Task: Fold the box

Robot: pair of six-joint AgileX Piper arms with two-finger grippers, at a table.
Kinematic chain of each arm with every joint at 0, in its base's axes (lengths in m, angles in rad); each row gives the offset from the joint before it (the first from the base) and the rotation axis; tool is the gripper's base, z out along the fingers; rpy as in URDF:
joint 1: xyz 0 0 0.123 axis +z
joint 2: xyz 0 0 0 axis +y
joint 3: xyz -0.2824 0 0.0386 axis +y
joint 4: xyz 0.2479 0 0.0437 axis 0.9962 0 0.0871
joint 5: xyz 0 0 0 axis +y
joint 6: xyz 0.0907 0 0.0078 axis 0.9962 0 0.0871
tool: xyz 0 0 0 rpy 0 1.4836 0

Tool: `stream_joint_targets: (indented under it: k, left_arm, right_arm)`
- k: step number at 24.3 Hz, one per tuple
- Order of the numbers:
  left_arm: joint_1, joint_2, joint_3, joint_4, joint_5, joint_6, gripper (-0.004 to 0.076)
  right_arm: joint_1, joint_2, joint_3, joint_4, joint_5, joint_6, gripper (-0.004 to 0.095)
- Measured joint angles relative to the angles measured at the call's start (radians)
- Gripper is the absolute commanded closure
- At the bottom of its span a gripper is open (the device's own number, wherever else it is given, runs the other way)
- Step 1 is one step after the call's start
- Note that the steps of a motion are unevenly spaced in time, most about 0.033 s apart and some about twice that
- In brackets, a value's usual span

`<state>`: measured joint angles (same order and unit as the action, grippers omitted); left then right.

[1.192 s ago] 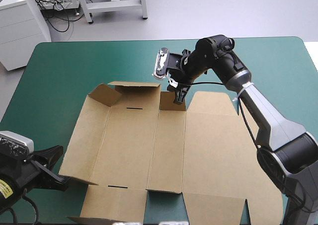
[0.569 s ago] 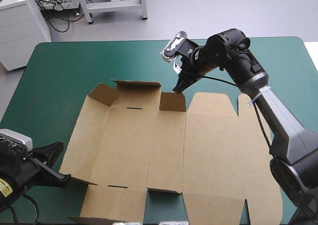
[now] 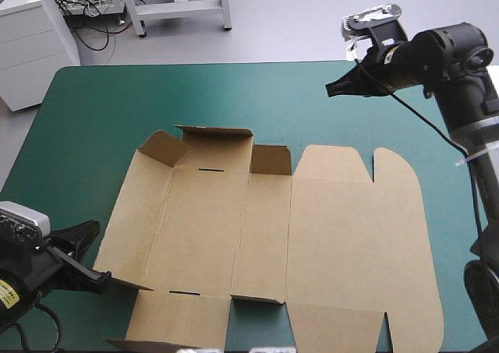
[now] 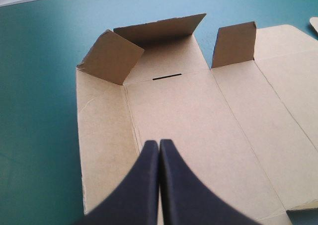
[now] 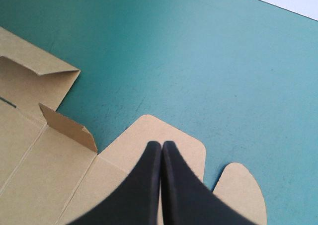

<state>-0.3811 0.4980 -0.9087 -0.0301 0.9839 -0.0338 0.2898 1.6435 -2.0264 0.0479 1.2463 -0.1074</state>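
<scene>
Box [image 3: 257,236]: brown cut sheet of board, flat on teal-green table [image 3: 101,111], centre toward 6 o'clock; far flaps [image 3: 214,146] at its 12 o'clock edge stand raised. Likely light, stiff, bending only along creases; best taken by flap edges. Black-fingered left gripper [image 3: 97,277] pinched together, empty, at sheet's 8 o'clock corner. right gripper [image 3: 330,92] pinched together, empty, raised at 1 o'clock, well apart.

no legible text or numbers, small yellow label [image 3: 6,294] on the left arm [image 3: 35,269], print too small to read
</scene>
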Motion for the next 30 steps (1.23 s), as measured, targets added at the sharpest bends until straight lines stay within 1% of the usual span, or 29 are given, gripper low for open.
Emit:
stream_joint_targets:
  k: [5, 8, 10, 12, 14, 15, 17, 21, 26, 30]
  left_arm:
    - [0.000, 0.016, 0.000, 0.000, 0.009, 0.000, 0.0756]
    - [0.000, 0.078, 0.000, -0.001, 0.027, 0.000, 0.0756]
    - [0.000, 0.104, 0.000, 0.009, 0.021, 0.000, 0.0756]
    - [0.000, 0.114, 0.000, 0.040, 0.016, 0.000, 0.0755]
    - [0.000, 0.133, -0.015, 0.059, 0.035, 0.000, 0.0755]
    - [0.000, 0.156, -0.037, 0.062, 0.061, 0.001, 0.0752]
    - [0.000, 0.189, -0.065, 0.063, 0.099, 0.013, 0.0733]
    - [0.000, 0.304, -0.145, 0.063, 0.185, 0.056, 0.0730]
    - [0.000, 0.465, -0.225, 0.036, 0.218, 0.130, 0.0730]
    - [0.003, 0.589, -0.287, -0.063, 0.240, 0.213, 0.0730]
  right_arm:
    - [-0.039, -0.052, 0.000, 0.000, 0.000, 0.037, 0.0931]
    - [-0.042, -0.083, 0.009, 0.000, 0.000, 0.041, 0.0931]
    - [-0.044, -0.121, 0.083, -0.001, 0.000, 0.052, 0.0931]
    - [-0.044, -0.169, 0.200, -0.009, 0.000, 0.058, 0.0931]
    - [-0.044, -0.222, 0.323, -0.016, 0.000, 0.059, 0.0931]
    - [-0.044, -0.258, 0.405, -0.018, 0.000, 0.064, 0.0931]
    - [-0.044, -0.303, 0.474, -0.020, 0.000, 0.066, 0.0931]
    - [-0.044, -0.399, 0.611, -0.031, 0.000, 0.066, 0.0931]
    - [-0.044, -0.535, 0.760, -0.048, 0.000, 0.079, 0.0931]
    - [-0.044, -0.651, 0.847, -0.084, 0.000, 0.117, 0.0931]
